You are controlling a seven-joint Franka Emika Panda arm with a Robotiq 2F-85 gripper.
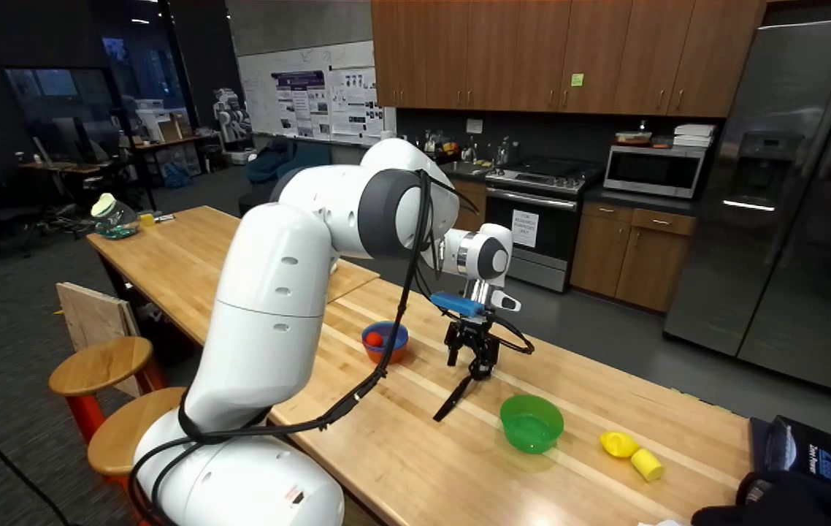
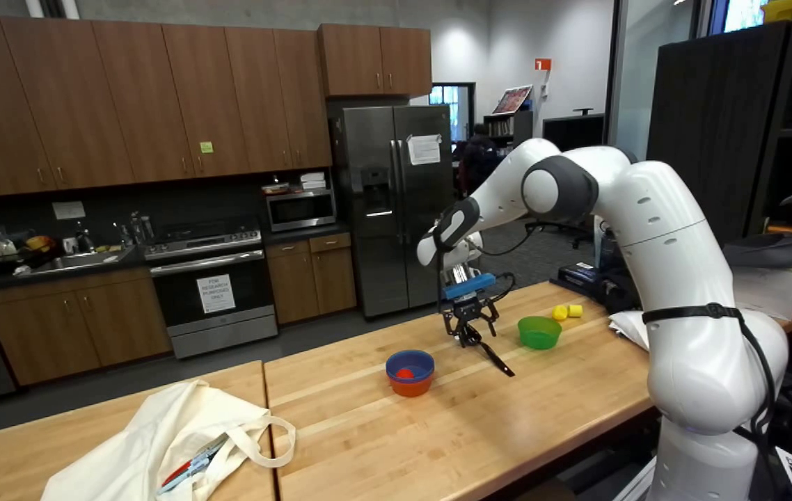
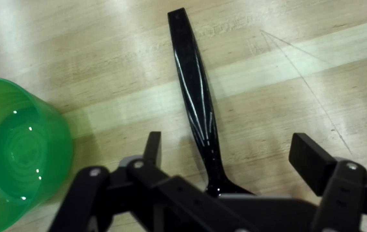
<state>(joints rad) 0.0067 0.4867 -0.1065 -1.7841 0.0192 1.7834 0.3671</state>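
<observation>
My gripper (image 3: 227, 141) stands open above a black utensil (image 3: 196, 87), one finger to each side of its neck and apart from it. The utensil lies on the wooden table, its handle (image 1: 452, 400) pointing away from the gripper; its head is mostly hidden under the gripper body. A translucent green bowl (image 3: 56, 138) is close by on the left of the wrist view. In both exterior views a blue bowl (image 2: 424, 364) sits within an orange bowl (image 2: 410, 390), with a red ball (image 2: 404, 374) inside. Past the green bowl lie a yellow lemon-shaped piece (image 1: 618, 443) and a yellow cylinder (image 1: 647, 464).
A cream tote bag (image 2: 138, 445) with pens or tools showing rests across the table joint. At the table's far end are a dark box (image 1: 817, 456) and black cloth (image 1: 788, 504). Round stools (image 1: 101, 365) stand along the table's side.
</observation>
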